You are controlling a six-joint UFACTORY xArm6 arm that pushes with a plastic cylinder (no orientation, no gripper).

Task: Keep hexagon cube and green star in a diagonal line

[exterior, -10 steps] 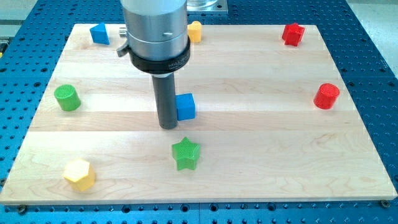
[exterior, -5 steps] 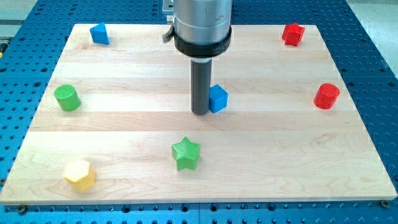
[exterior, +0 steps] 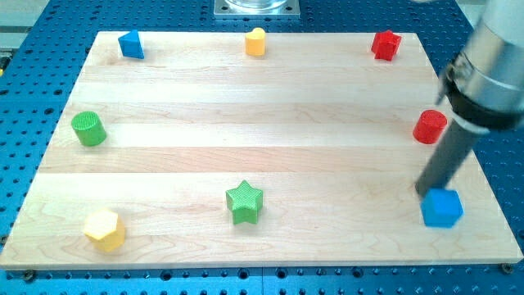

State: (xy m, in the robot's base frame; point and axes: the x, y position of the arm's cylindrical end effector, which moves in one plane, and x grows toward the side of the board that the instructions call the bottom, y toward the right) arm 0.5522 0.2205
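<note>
The green star (exterior: 244, 201) lies on the wooden board near the view's bottom middle. The blue cube (exterior: 442, 208) lies at the view's lower right, near the board's right edge. My tip (exterior: 427, 192) touches the cube's upper left side, far to the right of the star. The yellow hexagon block (exterior: 105, 229) sits at the view's bottom left.
A green cylinder (exterior: 88, 129) sits at the left. A red cylinder (exterior: 430, 126) sits at the right, just above my rod. A blue block (exterior: 130, 43), a yellow block (exterior: 256, 40) and a red block (exterior: 386, 44) line the top edge.
My tip has swept from the board's middle to the lower right, pushing the blue cube with it. The star has not moved. The yellow block at the top is uncovered again.
</note>
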